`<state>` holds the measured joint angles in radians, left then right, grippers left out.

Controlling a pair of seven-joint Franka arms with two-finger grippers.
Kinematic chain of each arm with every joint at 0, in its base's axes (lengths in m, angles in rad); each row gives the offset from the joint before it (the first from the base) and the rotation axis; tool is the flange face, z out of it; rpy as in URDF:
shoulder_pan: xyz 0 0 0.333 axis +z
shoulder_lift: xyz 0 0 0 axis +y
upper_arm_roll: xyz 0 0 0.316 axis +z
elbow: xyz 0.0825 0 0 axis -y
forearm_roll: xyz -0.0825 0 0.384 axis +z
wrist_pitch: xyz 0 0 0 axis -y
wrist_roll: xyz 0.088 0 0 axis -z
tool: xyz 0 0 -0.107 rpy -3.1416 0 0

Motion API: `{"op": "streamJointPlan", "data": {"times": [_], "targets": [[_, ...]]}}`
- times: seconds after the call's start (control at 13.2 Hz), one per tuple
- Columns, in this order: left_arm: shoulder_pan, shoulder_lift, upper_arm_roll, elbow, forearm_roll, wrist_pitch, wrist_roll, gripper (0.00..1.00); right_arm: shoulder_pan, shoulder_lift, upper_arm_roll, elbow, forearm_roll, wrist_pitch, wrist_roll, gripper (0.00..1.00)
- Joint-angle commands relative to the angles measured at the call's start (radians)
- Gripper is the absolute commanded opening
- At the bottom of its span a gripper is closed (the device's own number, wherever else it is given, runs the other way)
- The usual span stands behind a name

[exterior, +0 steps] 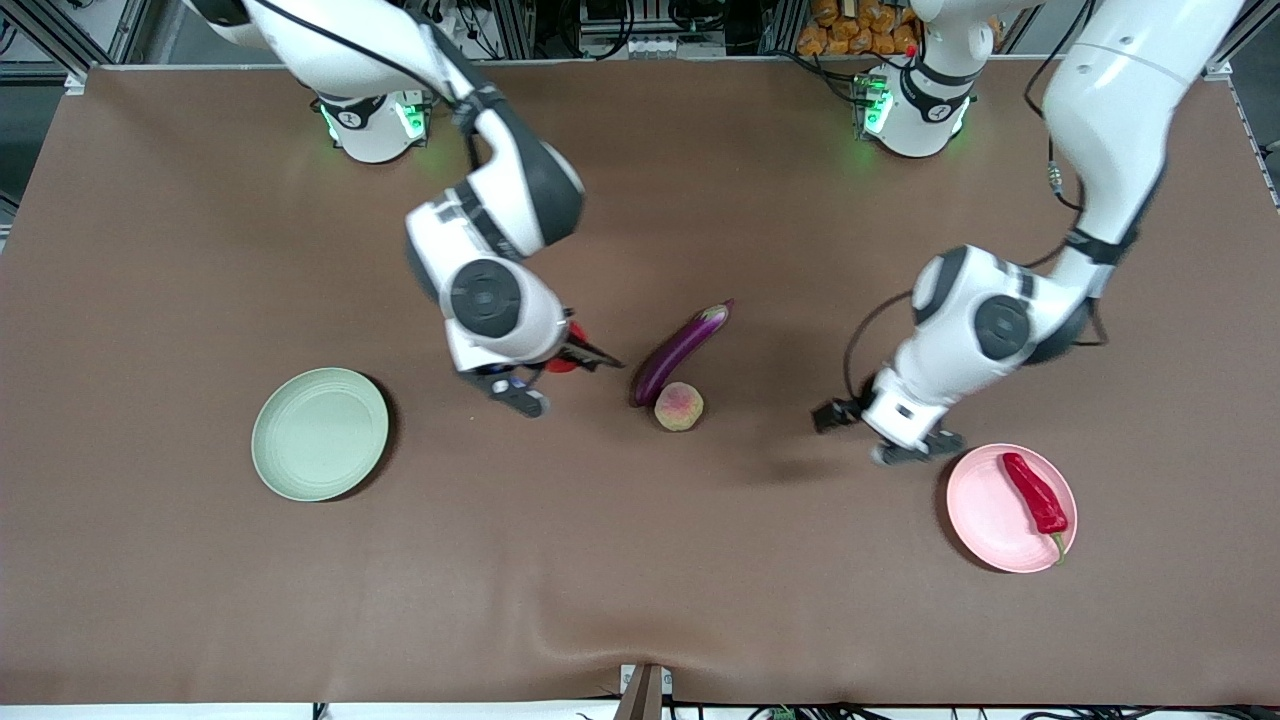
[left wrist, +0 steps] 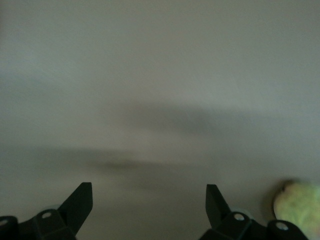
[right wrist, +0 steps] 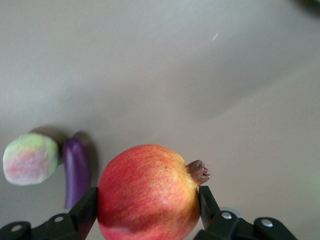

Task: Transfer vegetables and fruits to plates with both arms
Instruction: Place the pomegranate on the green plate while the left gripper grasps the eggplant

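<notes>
My right gripper is shut on the round red pomegranate, between the pale green plate and the eggplant. In the right wrist view the fingers press both sides of the pomegranate, with the peach and eggplant past it. The peach lies against the eggplant's end nearer the front camera. The red chili lies on the pink plate. My left gripper is open and empty over bare table beside the pink plate; it shows wide open in its wrist view.
The green plate holds nothing. A brown cloth covers the whole table. A blurred yellowish-green round thing shows at the edge of the left wrist view. The arm bases stand along the table's edge farthest from the front camera.
</notes>
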<state>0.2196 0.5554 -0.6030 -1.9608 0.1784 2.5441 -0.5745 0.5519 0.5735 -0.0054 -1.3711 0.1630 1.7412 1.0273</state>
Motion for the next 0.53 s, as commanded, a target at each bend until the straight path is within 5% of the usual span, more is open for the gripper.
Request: {"op": "streamJointPlan", "data": {"times": [0.0,0.45], "targets": [[-0.095,-0.049,-0.017,-0.056,0.012,0.030,-0.005,1.00,-0.088,-0.055,0.005,-0.026,-0.058,-0.089,-0.102,0.00],[-0.373,-0.013,-0.012,-0.015,0.102,0.022,0.005,0.87,-0.442,-0.053,0.001,-0.130,-0.100,0.022,-0.669,0.00]]}}
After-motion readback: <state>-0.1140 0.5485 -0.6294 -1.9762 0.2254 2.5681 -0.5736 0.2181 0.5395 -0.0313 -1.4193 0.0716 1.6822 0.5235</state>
